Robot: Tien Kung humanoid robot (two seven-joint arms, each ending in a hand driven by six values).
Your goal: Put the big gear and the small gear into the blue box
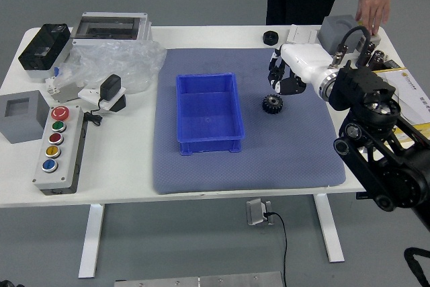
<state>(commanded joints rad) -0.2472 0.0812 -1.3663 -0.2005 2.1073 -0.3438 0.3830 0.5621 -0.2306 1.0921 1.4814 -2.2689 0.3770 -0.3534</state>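
My right hand (283, 77) hangs over the mat, beyond the toothed black gear (272, 104), its dark fingers spread and curved downward with no object visible between them. That gear lies flat on the grey-blue mat, right of the blue box (211, 146). Only bare blue floor shows inside the box. At the table's far edge, past the mat, sits a round black piece (270, 37) that looks like another gear; its teeth are hard to make out. My left hand is out of view.
A person stands at the far side, one hand (373, 10) down by a grey block (339, 30) and small dark cylinders. A yellow box (420, 131) lies right, behind my arm. Left are a button panel (59, 149), plastic wrap (114, 62) and grey housings.
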